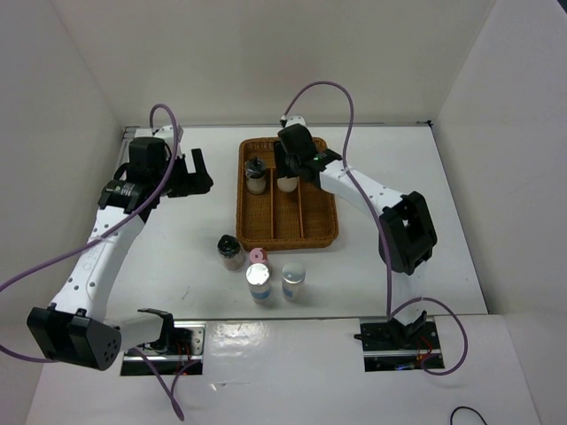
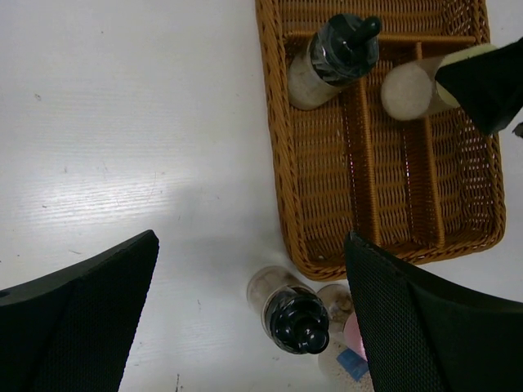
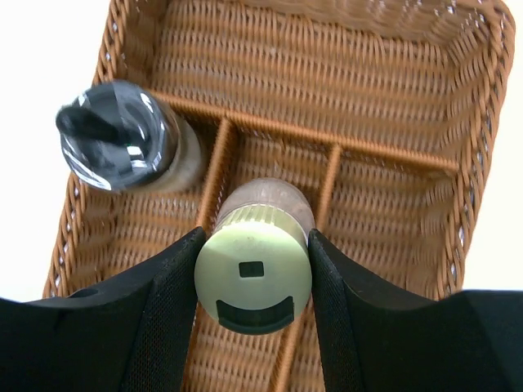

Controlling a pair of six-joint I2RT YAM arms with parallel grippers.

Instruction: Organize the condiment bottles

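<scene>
My right gripper (image 3: 256, 237) is shut on the pale-yellow-capped bottle (image 3: 253, 273), one finger on each side of its cap. It holds the bottle upright in the middle lane of the wicker tray (image 1: 288, 232). From above, the same bottle (image 1: 286, 183) shows under the right gripper (image 1: 288, 170). A black-capped bottle (image 1: 256, 174) stands in the tray's left lane. On the table in front of the tray stand another black-capped bottle (image 1: 231, 251), a pink-capped one (image 1: 259, 258) and two silver-capped ones (image 1: 260, 282) (image 1: 293, 281). My left gripper (image 1: 190, 173) hangs open and empty left of the tray.
The tray (image 3: 470, 163) has long lanes split by wicker dividers; its right lane holds nothing. White walls close in the table at the back and on both sides. In the left wrist view the loose black-capped bottle (image 2: 290, 314) stands just off the tray's near corner.
</scene>
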